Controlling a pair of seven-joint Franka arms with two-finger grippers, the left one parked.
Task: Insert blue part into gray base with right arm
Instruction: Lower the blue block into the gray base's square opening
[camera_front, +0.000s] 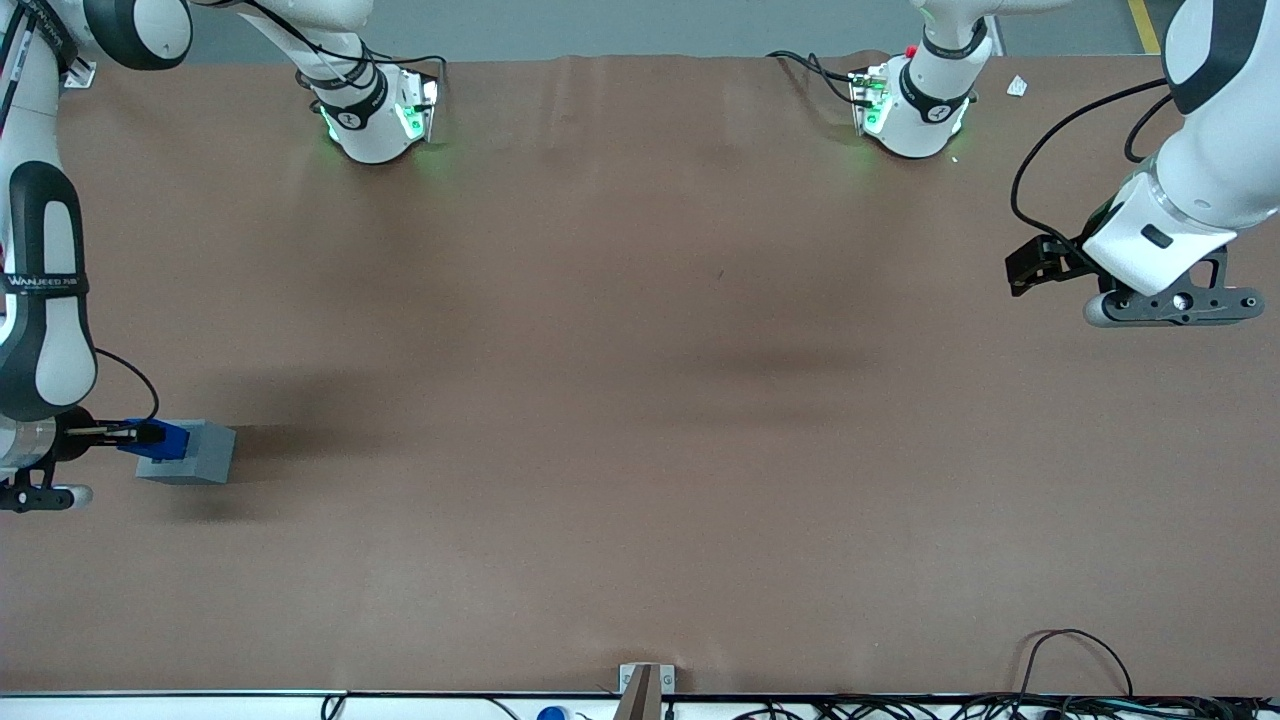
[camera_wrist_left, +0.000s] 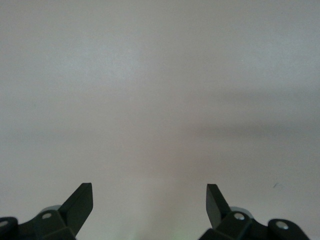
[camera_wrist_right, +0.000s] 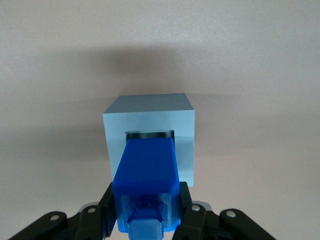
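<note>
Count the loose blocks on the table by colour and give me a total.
Blue: 1, the blue part, held in the right arm's end effector at the gray base's recess.
Gray: 1, the gray base, toward the working arm's end.
Total: 2.

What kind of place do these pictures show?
Probably a robotics lab bench: a brown-covered table with arm bases bolted on, loose cables along its edge, and the gripper holding the blue part at the gray base.

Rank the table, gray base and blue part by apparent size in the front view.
1. Table.
2. Gray base.
3. Blue part, held in the right arm's tool at the base, partly hidden, so its full size is unsure.
</note>
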